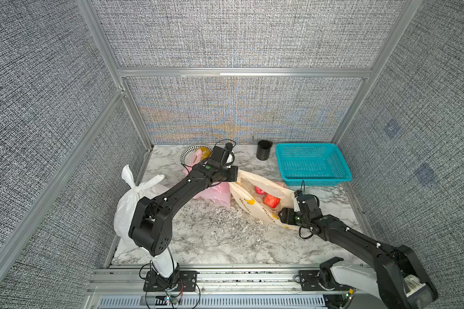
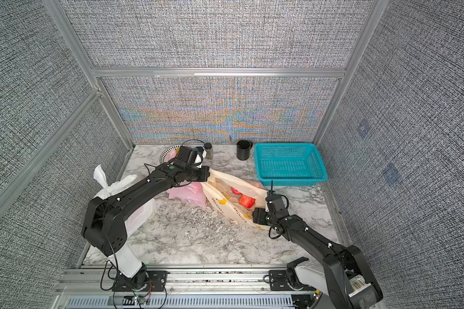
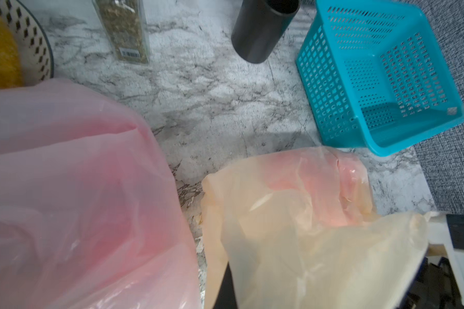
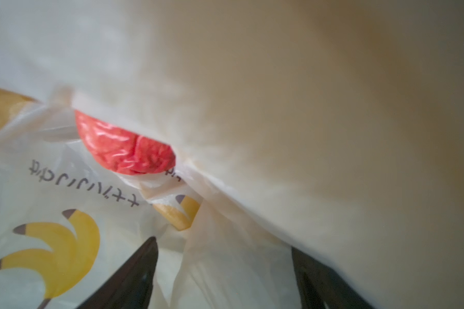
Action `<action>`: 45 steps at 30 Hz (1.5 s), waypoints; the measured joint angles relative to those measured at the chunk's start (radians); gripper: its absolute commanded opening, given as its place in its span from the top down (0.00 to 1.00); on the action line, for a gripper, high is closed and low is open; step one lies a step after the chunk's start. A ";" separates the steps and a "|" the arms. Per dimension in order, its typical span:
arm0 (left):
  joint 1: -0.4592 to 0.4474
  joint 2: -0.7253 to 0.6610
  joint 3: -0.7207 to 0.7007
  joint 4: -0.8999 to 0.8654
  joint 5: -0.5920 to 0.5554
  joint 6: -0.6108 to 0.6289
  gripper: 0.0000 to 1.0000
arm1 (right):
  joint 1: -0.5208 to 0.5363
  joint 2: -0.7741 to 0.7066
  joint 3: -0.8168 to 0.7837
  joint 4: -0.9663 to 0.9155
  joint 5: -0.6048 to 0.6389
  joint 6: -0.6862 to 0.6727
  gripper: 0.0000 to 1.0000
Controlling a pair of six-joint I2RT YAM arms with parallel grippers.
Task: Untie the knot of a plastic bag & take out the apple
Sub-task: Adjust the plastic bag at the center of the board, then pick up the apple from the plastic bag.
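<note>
Red apple (image 4: 123, 144) inside bag (image 1: 245, 206), just ahead of right gripper (image 4: 223, 244), jaws spread at bag mouth, left gripper (image 2: 206, 173) clamped on bag rim.

- Marble-pattern table (image 1: 212, 240), walled on three sides.
- Far right corner: teal basket (image 1: 315, 182); black cup (image 1: 264, 150) just beside it.
- Far middle: spice jar (image 2: 208, 151), upright.
- Far left: patterned bowl (image 1: 184, 155).
- Centre: pink bag (image 1: 214, 194), touching banana-print bag (image 1: 248, 204) on its right.
- Left edge: white bag (image 1: 129, 203), knotted, leaning against the wall.
</note>
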State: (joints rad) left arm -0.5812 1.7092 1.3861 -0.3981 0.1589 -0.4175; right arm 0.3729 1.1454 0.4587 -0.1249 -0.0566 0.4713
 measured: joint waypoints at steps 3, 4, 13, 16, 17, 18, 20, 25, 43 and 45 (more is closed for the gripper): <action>-0.032 -0.004 -0.012 0.041 0.001 -0.001 1.00 | 0.010 -0.039 0.033 -0.029 0.000 0.000 0.16; -0.040 -0.006 -0.019 0.054 0.001 -0.002 1.00 | 0.015 -0.054 0.044 -0.037 -0.002 -0.001 0.16; -0.092 -0.017 -0.043 0.108 -0.001 -0.010 1.00 | 0.068 -0.100 0.185 -0.107 -0.024 -0.028 0.16; -0.096 -0.023 -0.044 0.110 -0.008 -0.019 1.00 | 0.088 -0.061 0.224 -0.101 -0.035 -0.040 0.16; -0.098 -0.025 -0.044 0.110 -0.014 -0.026 1.00 | 0.093 -0.043 0.233 -0.095 -0.047 -0.041 0.16; -0.100 -0.028 -0.044 0.111 -0.014 -0.027 1.00 | 0.095 -0.027 0.239 -0.089 -0.058 -0.041 0.16; -0.105 -0.032 -0.044 0.111 -0.019 -0.027 1.00 | 0.100 0.011 0.246 -0.071 -0.058 -0.041 0.16; -0.106 -0.037 -0.047 0.110 -0.026 -0.032 1.00 | 0.096 0.086 0.248 -0.040 -0.009 -0.053 0.15; -0.107 -0.037 -0.066 0.111 -0.022 -0.054 1.00 | 0.072 0.266 0.211 0.108 0.107 -0.093 0.11; -0.107 -0.037 -0.067 0.111 -0.021 -0.054 1.00 | 0.072 0.278 0.208 0.124 0.105 -0.094 0.11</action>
State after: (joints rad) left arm -0.6884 1.6718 1.3190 -0.2874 0.1383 -0.4717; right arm 0.4450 1.4235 0.6666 -0.0013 0.0483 0.3775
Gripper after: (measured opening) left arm 0.049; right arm 0.891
